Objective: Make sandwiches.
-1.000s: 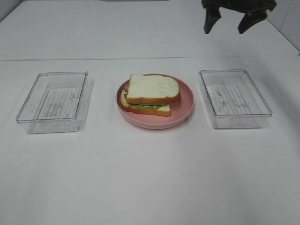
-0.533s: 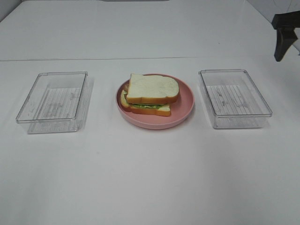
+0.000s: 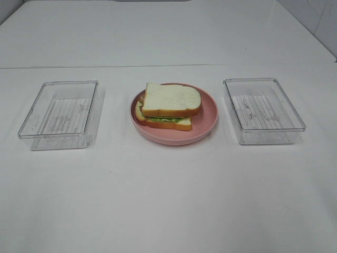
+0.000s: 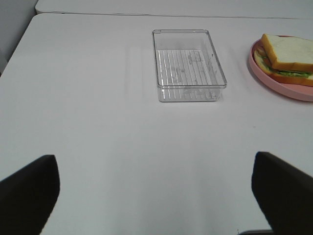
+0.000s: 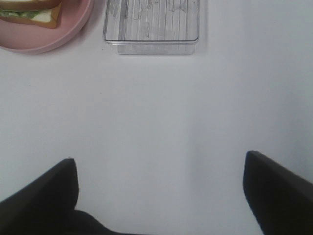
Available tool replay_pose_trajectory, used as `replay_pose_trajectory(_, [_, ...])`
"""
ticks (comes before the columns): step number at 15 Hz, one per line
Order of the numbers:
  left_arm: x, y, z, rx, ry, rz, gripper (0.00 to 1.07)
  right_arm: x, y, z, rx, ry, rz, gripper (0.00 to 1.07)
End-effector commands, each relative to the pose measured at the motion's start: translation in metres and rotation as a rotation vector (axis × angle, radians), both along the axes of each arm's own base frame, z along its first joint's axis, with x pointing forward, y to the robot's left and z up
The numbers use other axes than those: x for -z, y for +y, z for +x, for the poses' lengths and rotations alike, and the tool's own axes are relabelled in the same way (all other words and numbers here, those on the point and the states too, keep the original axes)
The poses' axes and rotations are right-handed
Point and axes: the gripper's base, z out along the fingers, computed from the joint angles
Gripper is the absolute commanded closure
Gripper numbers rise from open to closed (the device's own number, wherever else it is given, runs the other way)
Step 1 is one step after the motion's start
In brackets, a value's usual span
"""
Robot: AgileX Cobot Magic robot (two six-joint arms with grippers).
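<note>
The sandwiches (image 3: 169,107) sit as one stack on a round pink plate (image 3: 208,113) at the middle of the white bench (image 3: 168,200). The top bread slice (image 3: 171,99) is white with an orange-brown crust and lies slightly askew over the lower slice, so that the lower crust shows at the front and on the left. Ruffled green lettuce (image 3: 167,120) peeks out between the two slices along the front edge. The stack rests left of the plate's centre, leaving a bare crescent of pink on the right.

A clear rectangular tray (image 3: 60,114) stands to the left of the plate and a second clear tray (image 3: 263,110) to the right, each apart from the plate and with a ribbed floor. Both trays hold nothing.

Neither arm shows in the high view. In the left wrist view the left gripper (image 4: 156,193) hangs over bare bench, short of the left tray (image 4: 188,65), with the plate's edge (image 4: 281,82) and the sandwich (image 4: 287,58) off to one side. Its jaws stand wide apart and grip nothing. In the right wrist view the right gripper (image 5: 161,196) is likewise over bare bench, the right tray (image 5: 151,22) and the plate's rim (image 5: 54,36) beyond it; its jaws are also spread wide and carry nothing.
</note>
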Motion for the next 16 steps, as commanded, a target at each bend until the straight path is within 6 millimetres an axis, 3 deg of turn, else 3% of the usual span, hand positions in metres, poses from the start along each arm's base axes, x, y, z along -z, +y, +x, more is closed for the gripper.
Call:
replay_pose_trajectory(1, [0.000, -0.001, -0.003, -0.002, -0.027, -0.003, 0.06, 0.019, -0.004, -0.036, -0.001, -0.057, 0.004, 0.18])
replay_pose_trajectory(3, [0.000, -0.001, -0.003, -0.002, -0.027, -0.003, 0.06, 0.034, -0.009, -0.077, -0.003, -0.131, -0.002, 0.18])
replay_pose_trajectory(6, [0.000, -0.001, -0.003, -0.002, -0.027, -0.003, 0.06, 0.029, -0.011, -0.099, -0.010, -0.272, 0.005, 0.18])
replay_pose_trajectory(7, [0.000, -0.001, -0.003, -0.002, -0.027, -0.003, 0.06, 0.029, -0.013, -0.120, -0.009, -0.374, 0.015, 0.18])
replay_pose_trajectory(9, [0.000, -0.001, -0.003, -0.002, -0.027, -0.003, 0.06, 0.035, -0.016, -0.133, -0.003, -0.400, 0.003, 0.18])
replay_pose_trajectory(16, [0.000, -0.001, -0.002, -0.002, -0.022, -0.004, 0.06, 0.042, -0.017, -0.132, -0.001, -0.363, -0.008, 0.18])
